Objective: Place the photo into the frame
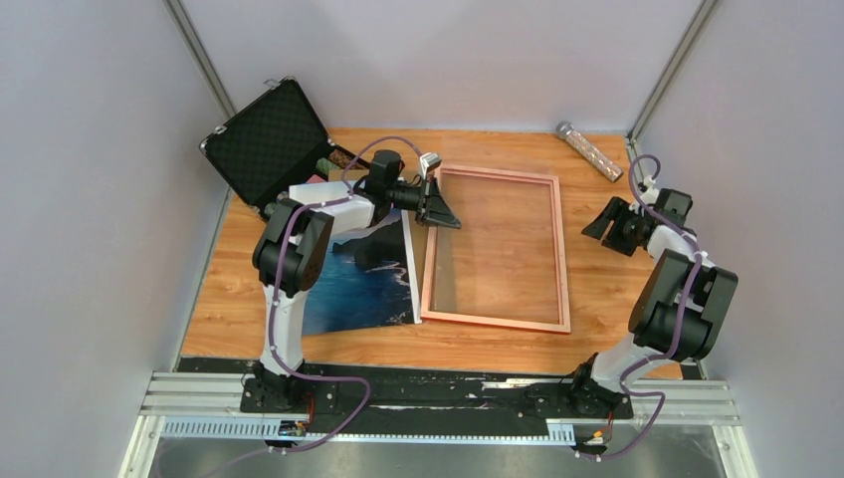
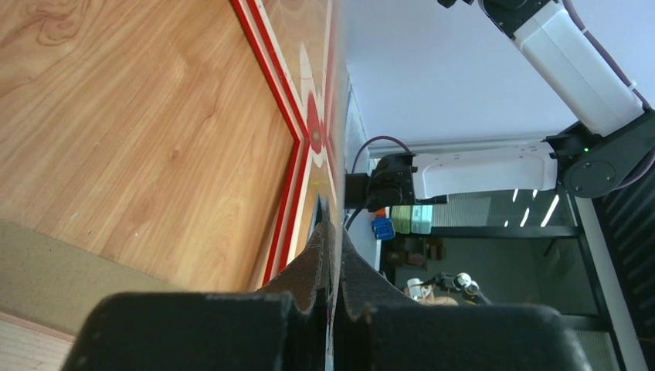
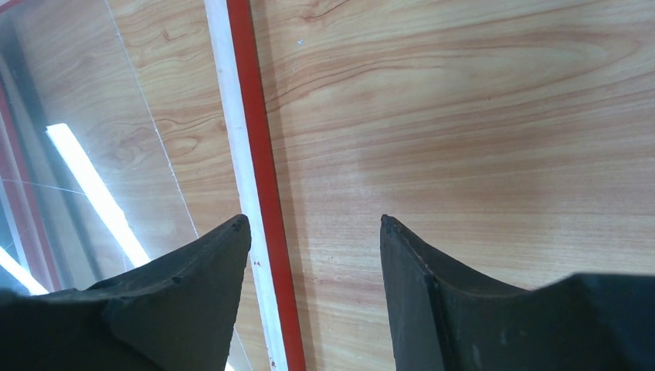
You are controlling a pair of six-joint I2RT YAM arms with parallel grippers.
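Copper frame's (image 1: 495, 321) clear pane (image 1: 498, 244) edge pinched in left end effector (image 2: 332, 239).

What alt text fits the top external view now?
A pinkish-copper rectangular picture frame lies flat mid-table; the left gripper is shut on a thin clear pane at its left edge. The sea-and-cliffs photo print lies face up just left of the frame, and the open right gripper hovers by its right rail.

Overhead looks down; close wrist views share the frame (image 1: 495, 321).
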